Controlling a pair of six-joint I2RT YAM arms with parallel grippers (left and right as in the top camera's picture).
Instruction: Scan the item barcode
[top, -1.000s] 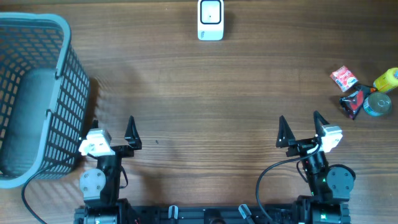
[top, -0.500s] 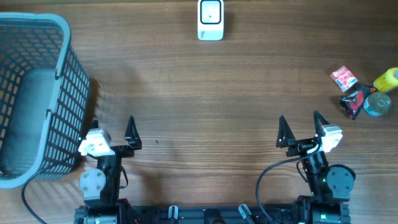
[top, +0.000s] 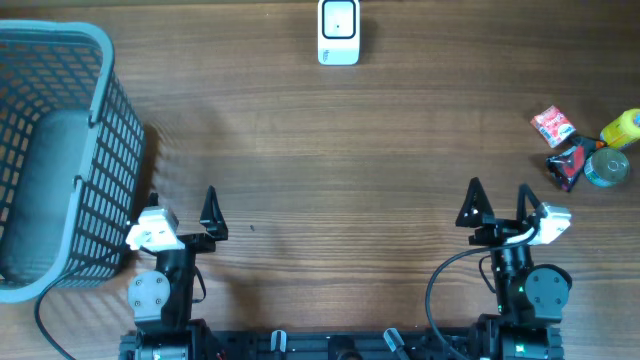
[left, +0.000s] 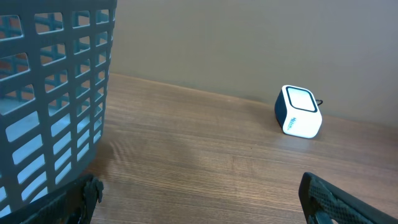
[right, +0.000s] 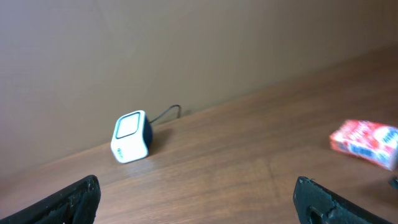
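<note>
- We look down on a brown wood-grain surface (top: 300, 150), with two robot arms mounted at its near edge.
- The left gripper (top: 182, 205) hangs over the near left part of the surface. Its jaws are spread wide and it grasps nothing.
- Just to the left of that gripper stands a tall grey-blue lattice basket (top: 103, 45), which fills the left side of the scene. One finger of the gripper sits close against the basket's wall.
- The right gripper (top: 498, 195) hangs over the near right part of the surface. It too is released, its jaws wide apart with nothing between them.
- A small white barcode scanner (top: 338, 32) with dark sides stands at the far edge, near the middle. From the right wrist view we see a dark cable leading away behind it.
- The items to scan lie in a cluster at the far right, well apart from the scanner and from both grippers.
- In that cluster, a red packet (top: 552, 125) lies on the left side and a yellow bottle (top: 622, 128) lies to its right, at the edge of the view.
- Nearer to us, a dark packet (top: 567, 163) with red markings lies just beside a round silvery tin (top: 607, 168).
- We cannot make out a barcode on any of these items.
</note>
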